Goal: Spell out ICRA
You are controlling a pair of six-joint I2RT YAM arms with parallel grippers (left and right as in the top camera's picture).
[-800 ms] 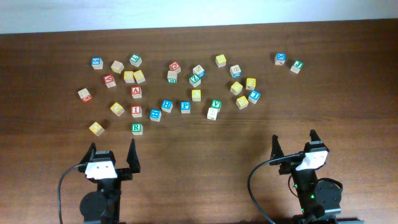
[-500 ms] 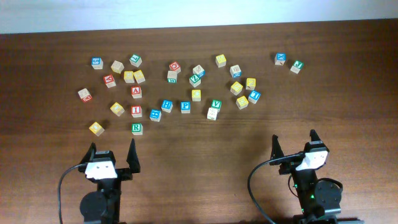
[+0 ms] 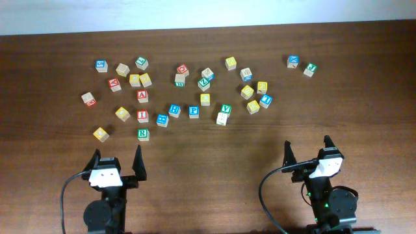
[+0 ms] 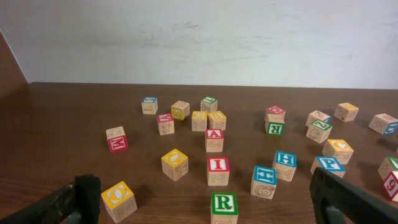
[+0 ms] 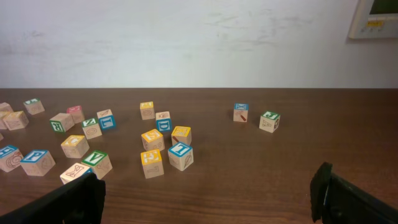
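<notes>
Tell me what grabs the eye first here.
Lettered cubes lie scattered over the table's far half. At their left, red A, red I and green R line up in a column. The left arm and right arm sit at the near edge, jaws open and empty.

Left arm (image 3: 104, 209) and right arm (image 3: 333, 203): black, white-capped wrists, tapered black fingers (image 3: 138, 166) (a black cable (image 3: 63, 198) loops beside each).
</notes>
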